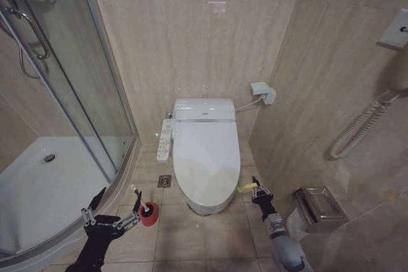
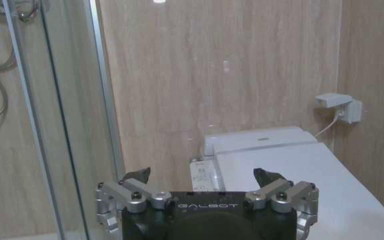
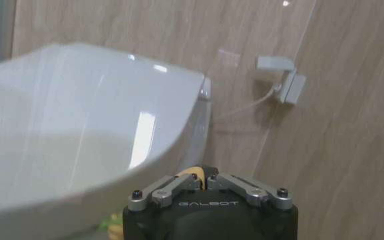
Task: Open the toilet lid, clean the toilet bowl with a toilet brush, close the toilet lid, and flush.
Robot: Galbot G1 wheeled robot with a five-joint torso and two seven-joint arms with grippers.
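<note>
**Q:** What are the grippers doing, nearest the camera first?

**A:** The left gripper [image 1: 109,213] hovers well above the tiled floor [image 1: 191,234] beside the shower tray's curved edge [image 1: 95,211], fingers spread wide and holding nothing. The left wrist view shows its two dark fingertips [image 2: 137,175] well apart. The right gripper [image 1: 259,191] reaches forward from a grey forearm near the right wall, its fingers pressed together on the yellow-green band [image 1: 247,187] at the toilet lid's right front edge.

**Q:** Where are the task's things?

**A:** The toilet brush [image 1: 137,195] stands in its red holder cup [image 1: 149,214] on the floor, below the left gripper's fingertips, thin pale handle tilted; its head is hidden in the cup. The toilet lid [image 1: 205,157] lies closed and flat, covering the toilet bowl [image 1: 205,207], of which only the front rim peeks out below. The white button panel [image 1: 165,139] runs along the toilet's left side.

**Q:** Anything hard to make out?

**A:** In the right wrist view the lid [image 3: 72,130] looms large, and the band [image 3: 192,176] is a small yellow patch between the fingers. Both arms are cut off at the head view's lower edge.
</note>
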